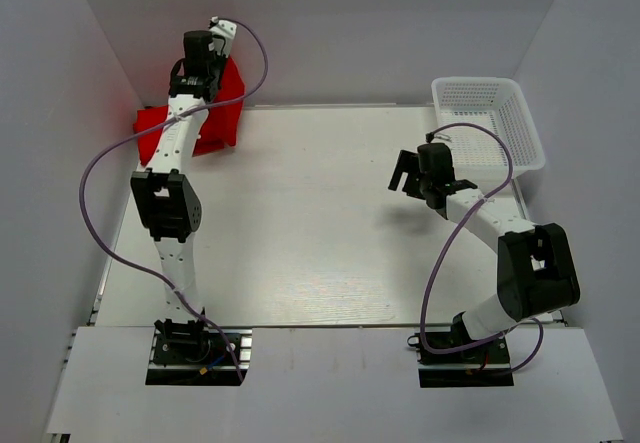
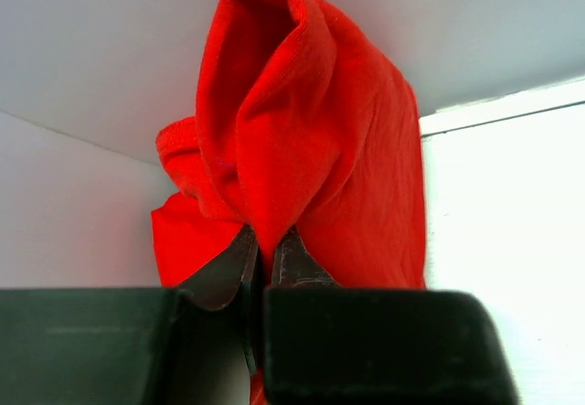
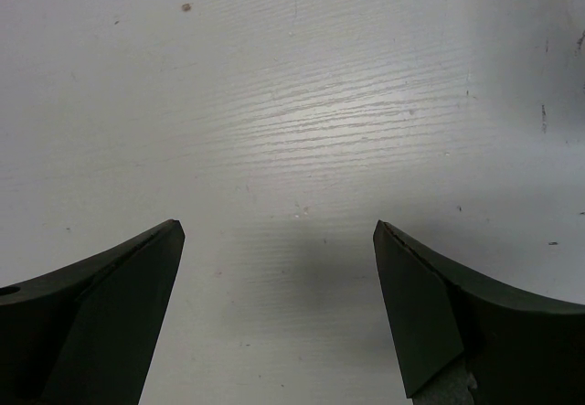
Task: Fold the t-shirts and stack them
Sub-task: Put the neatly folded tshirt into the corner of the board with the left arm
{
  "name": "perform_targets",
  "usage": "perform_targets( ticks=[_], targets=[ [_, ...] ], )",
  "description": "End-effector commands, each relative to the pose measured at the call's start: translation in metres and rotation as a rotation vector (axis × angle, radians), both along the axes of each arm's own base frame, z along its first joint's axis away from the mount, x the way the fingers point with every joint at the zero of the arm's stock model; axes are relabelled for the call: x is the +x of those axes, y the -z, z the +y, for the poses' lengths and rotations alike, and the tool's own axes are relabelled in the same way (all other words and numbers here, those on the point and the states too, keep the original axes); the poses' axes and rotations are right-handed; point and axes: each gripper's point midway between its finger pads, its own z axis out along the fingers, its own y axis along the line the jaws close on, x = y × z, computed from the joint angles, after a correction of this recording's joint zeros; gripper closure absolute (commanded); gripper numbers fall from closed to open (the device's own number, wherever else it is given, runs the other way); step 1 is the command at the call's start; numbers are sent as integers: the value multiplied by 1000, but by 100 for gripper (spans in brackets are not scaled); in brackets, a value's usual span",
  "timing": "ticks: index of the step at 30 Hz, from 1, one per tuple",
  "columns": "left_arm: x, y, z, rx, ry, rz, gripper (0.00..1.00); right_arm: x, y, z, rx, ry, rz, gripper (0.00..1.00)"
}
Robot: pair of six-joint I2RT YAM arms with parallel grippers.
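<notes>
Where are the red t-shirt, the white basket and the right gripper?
red t-shirt point(image 1: 225, 113): top view, cloth near right edge.
white basket point(image 1: 528, 128): top view, right wall.
right gripper point(image 3: 279, 227): right wrist view, between open fingertips.

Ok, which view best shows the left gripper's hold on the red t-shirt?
Left wrist view: the left gripper is shut on a fold of the red t-shirt, seen close up. Top external hides the grip behind the left arm, showing only red cloth at the far-left corner. Right wrist shows only the table.
</notes>
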Motion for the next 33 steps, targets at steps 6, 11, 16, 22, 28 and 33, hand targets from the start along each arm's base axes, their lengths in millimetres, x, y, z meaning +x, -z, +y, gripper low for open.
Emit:
perform_targets(
  ticks=[6,11,16,22,28,33],
  targets=[
    [-25,-136,-4,-81,68,-297,100,15,-18,12,45,-28,-52,10],
    [-29,-152,7,-80,51,-340,100,16,-14,17,48,-51,-36,10],
    [-28,-156,21,-75,21,-362,100,22,-18,19,35,-62,-28,10],
    [-21,-137,42,-66,-23,-339,100,29,-15,18,14,-56,-5,10],
    [-7,-96,71,-89,-75,-288,100,41,-24,19,-3,-52,-16,10],
    [7,-79,80,-151,-49,-283,100,47,-32,15,-29,-33,-26,10]
  ],
)
